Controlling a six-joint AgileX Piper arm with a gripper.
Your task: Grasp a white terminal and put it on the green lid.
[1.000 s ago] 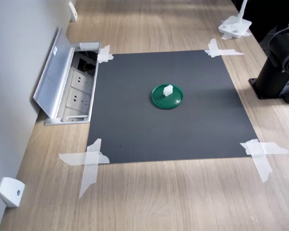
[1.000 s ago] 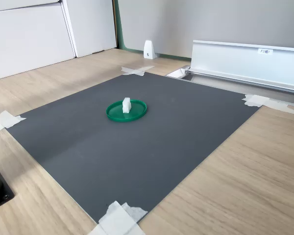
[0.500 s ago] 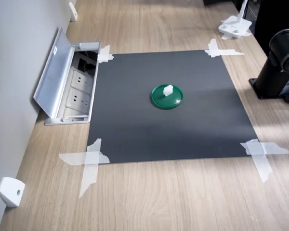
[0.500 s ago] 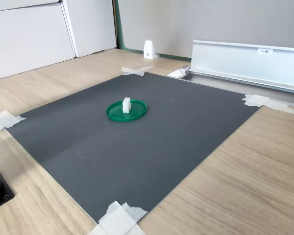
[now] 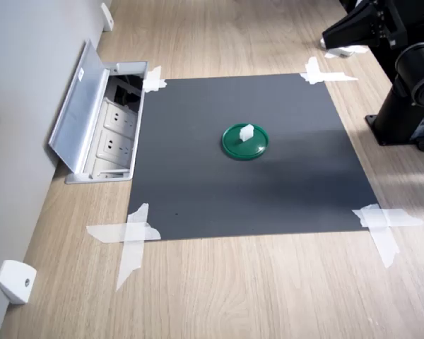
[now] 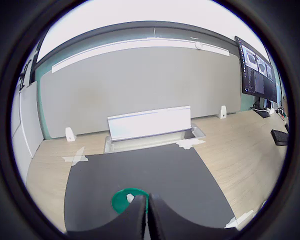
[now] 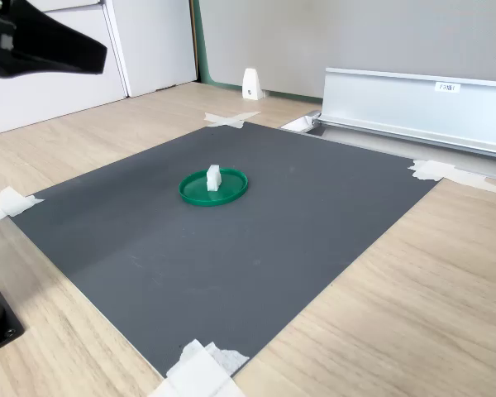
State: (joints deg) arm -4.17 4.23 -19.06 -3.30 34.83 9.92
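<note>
Wood-grain tabletop (image 5: 254,289) carries a dark grey mat (image 5: 198,191) taped down at its corners, with a grey wall along the first exterior view's left. An open socket box (image 5: 113,131) with its lid propped up sits just beside the mat's left edge in the first exterior view.

The green lid (image 5: 245,143) lies flat near the mat's middle, and the white terminal (image 5: 246,131) already stands on it, toward the far side of the disc in the first exterior view. Judging by its small blocky plastic shape, it is probably light, stiff and a little slick; pinching its two flat side faces, low down, would suit it, since it looks easy to tip.

The gripper (image 5: 328,35) hangs high at the first exterior view's far right, well apart from the lid. In the wrist view its fingertips (image 6: 139,210) meet with no gap and nothing shows between them, so the pincer is closed and empty.

Room is generous: bare mat surrounds the lid on all sides, and only the socket box and the arm's base (image 5: 410,120) flank the mat.
</note>
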